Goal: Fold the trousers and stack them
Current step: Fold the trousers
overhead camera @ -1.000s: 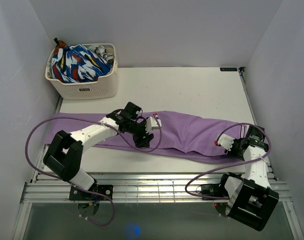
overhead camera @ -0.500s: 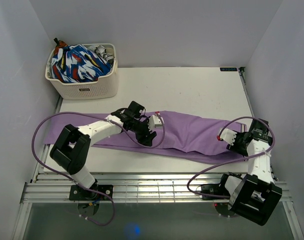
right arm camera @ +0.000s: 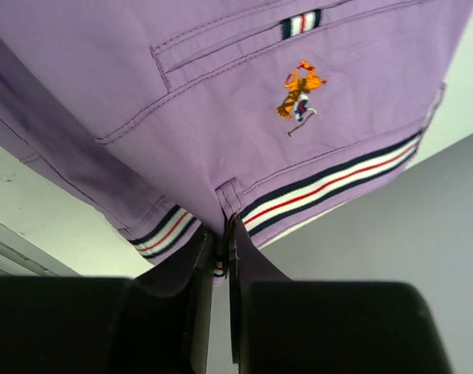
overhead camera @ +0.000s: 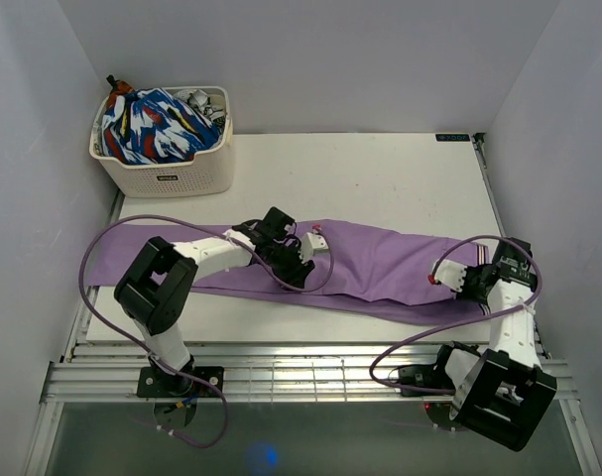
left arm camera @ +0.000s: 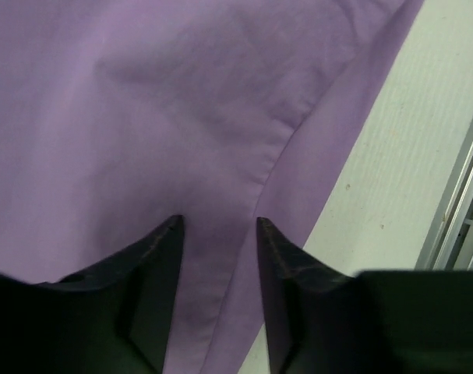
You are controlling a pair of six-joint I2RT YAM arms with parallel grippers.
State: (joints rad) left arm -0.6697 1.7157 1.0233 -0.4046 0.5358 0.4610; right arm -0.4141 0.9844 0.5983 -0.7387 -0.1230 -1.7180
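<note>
**Trousers laid out long, waistband pinched, middle about to be taken**

The purple cotton trousers lie stretched in a long band across the white desk, running from the left edge of the overhead frame to the lower right. They look to be one fold in already, legs together, with the near edge close to the desk's front.

The right tool has its two fingers closed almost together on the navy, white and red striped waistband, right by a belt loop. My guess is that it holds that end so the cloth stays taut and cannot drag. The left tool sits low over the middle of the garment, fingers apart with only a narrow gap. Nothing is gripped between them, and a soft crease of fabric shows beneath. That spot, roughly halfway along, seems the sensible place to take hold for doubling the length over.

In the upper left stands a white plastic laundry basket heaped with blue, white and red patterned clothing, well apart from the trousers.

As for marks, an orange embroidered horse-and-rider emblem sits below the back pocket, with no lettering I can see. The dark label on the basket front and a small dark sticker at the desk's far right edge are too small to read.
</note>
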